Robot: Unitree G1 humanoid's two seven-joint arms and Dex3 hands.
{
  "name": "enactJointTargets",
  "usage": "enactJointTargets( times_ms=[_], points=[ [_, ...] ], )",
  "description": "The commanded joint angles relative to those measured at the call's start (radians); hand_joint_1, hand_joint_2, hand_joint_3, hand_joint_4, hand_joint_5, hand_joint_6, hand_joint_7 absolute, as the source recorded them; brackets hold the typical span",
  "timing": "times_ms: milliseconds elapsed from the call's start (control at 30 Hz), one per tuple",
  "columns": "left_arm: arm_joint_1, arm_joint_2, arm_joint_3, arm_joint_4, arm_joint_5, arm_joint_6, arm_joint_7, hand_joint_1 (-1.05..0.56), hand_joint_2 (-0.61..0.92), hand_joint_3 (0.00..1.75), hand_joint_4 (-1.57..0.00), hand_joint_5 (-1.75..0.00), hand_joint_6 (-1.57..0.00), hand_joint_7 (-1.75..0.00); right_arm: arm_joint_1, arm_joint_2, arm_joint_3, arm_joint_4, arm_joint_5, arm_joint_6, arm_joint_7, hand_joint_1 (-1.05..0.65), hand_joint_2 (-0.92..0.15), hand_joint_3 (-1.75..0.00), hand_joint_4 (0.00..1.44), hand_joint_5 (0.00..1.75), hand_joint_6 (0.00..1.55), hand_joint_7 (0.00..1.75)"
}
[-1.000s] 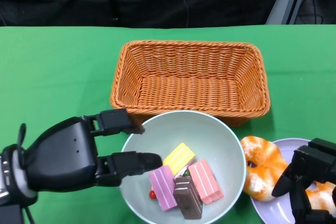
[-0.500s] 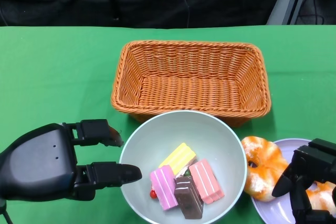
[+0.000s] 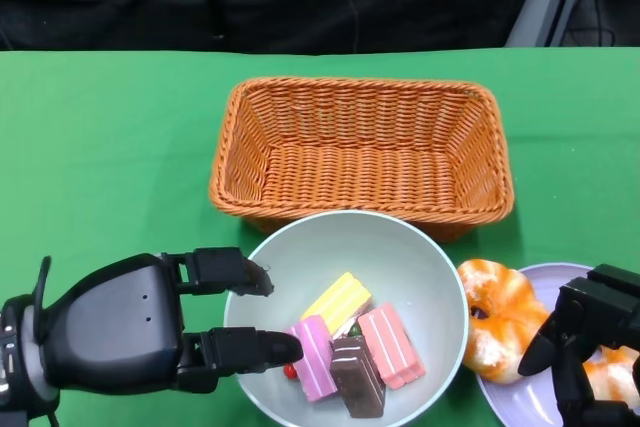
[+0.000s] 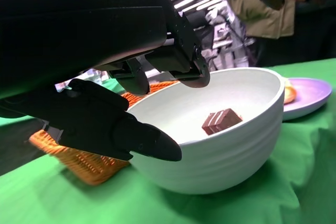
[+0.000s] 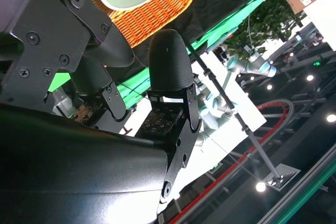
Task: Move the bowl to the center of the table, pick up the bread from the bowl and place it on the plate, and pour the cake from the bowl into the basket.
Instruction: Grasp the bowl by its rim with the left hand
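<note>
A pale bowl [image 3: 340,252] stands at the table's near middle and holds several cake pieces [image 3: 350,342] in yellow, pink and brown. My left hand [image 3: 130,332] is at the bowl's left rim, its fingers apart with their tips over the bowl's inside. In the left wrist view the fingertips hang over the bowl's inside, near a brown cake [image 4: 221,120]. Glazed bread [image 3: 500,319] lies at the left edge of the purple plate [image 3: 555,282]. My right hand [image 3: 590,342] hovers over the plate, holding nothing.
An empty orange wicker basket [image 3: 365,162] stands just behind the bowl, nearly touching it. Green cloth covers the table, with bare cloth to the left of the basket. A second bread piece [image 3: 612,367] lies partly hidden under my right hand.
My left hand drew back to the left half a second ago and has now come back to the bowl's left rim. My right hand, the bowl and the bread have not moved.
</note>
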Motion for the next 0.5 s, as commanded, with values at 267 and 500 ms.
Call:
enactJointTargets(
  times_ms=[267,500],
  points=[
    [-0.093,-0.011,-0.152,0.096,0.134,0.119,0.100,-0.49,0.92,0.01,-0.28,-0.80,-0.61,-0.02,0.002,-0.009,-0.009,-0.007,0.003,-0.002,-0.003,0.03,-0.09,-1.75,0.97,1.71,0.91,1.47],
    [-0.143,-0.043,-0.241,0.185,0.178,0.197,0.206,-0.47,0.90,0.00,-0.31,-0.85,-0.68,-0.05,0.003,-0.013,-0.010,-0.006,0.008,-0.007,0.001,0.03,-0.08,-1.75,0.97,1.72,0.91,1.48]
  ],
)
